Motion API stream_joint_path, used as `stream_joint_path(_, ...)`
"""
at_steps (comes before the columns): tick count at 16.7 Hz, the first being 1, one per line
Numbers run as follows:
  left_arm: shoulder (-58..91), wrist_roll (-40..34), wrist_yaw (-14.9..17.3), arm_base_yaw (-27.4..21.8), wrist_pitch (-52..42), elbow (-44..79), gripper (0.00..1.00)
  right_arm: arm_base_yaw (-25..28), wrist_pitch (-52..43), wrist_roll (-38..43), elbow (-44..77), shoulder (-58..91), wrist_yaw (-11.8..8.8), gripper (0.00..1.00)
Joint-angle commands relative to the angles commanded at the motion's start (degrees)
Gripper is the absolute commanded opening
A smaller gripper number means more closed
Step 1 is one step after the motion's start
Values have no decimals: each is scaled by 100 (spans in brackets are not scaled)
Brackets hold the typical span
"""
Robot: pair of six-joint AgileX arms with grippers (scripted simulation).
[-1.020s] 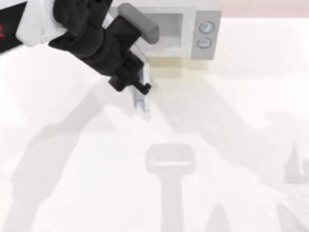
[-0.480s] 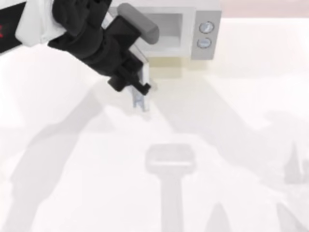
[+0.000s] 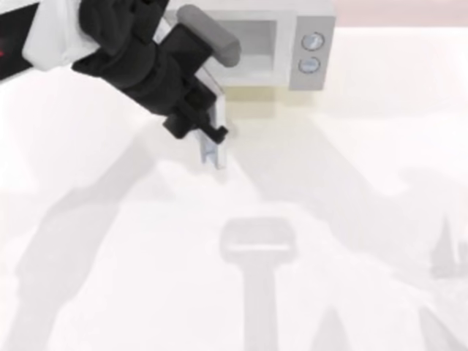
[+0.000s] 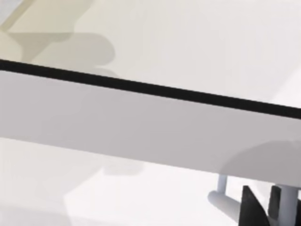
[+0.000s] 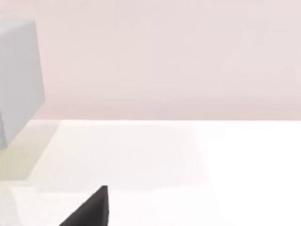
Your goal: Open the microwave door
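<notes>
The light-grey microwave stands at the table's far edge, and its pale interior shows. The microwave door is swung out toward the table's front and appears edge-on, mostly hidden under my left arm. My left gripper is shut on the slim handle at the door's free edge. In the left wrist view the door is a broad grey band, with the handle running beside my dark fingers. My right gripper is parked off to the right, out of the top view.
Two round knobs sit on the control panel right of the opening. The right wrist view catches the microwave's side and a pink back wall. Arm shadows lie across the white table.
The handle and my left gripper have crept slightly left and toward the front, with the door swinging a touch wider. Nothing else has moved.
</notes>
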Motion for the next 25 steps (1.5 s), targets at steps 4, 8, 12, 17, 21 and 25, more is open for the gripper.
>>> stream_joint_path(4, 0, 0, 0, 0, 0, 0, 0, 0, 0, 0, 0, 0, 0, 100)
stream_joint_path(8, 1, 3, 35, -18, -6, -9, 0, 0, 0, 0, 0, 0, 0, 100)
stream_joint_path(12, -79, 487, 216, 176, -107, -40, 0, 0, 0, 0, 0, 0, 0, 100)
stream_joint_path(17, -132, 1036, 503, 400, -274, -130, 0, 0, 0, 0, 0, 0, 0, 100)
stream_joint_path(21, -132, 1036, 503, 400, -274, -130, 0, 0, 0, 0, 0, 0, 0, 100)
stream_joint_path(25, -132, 1036, 503, 400, -274, -130, 0, 0, 0, 0, 0, 0, 0, 100)
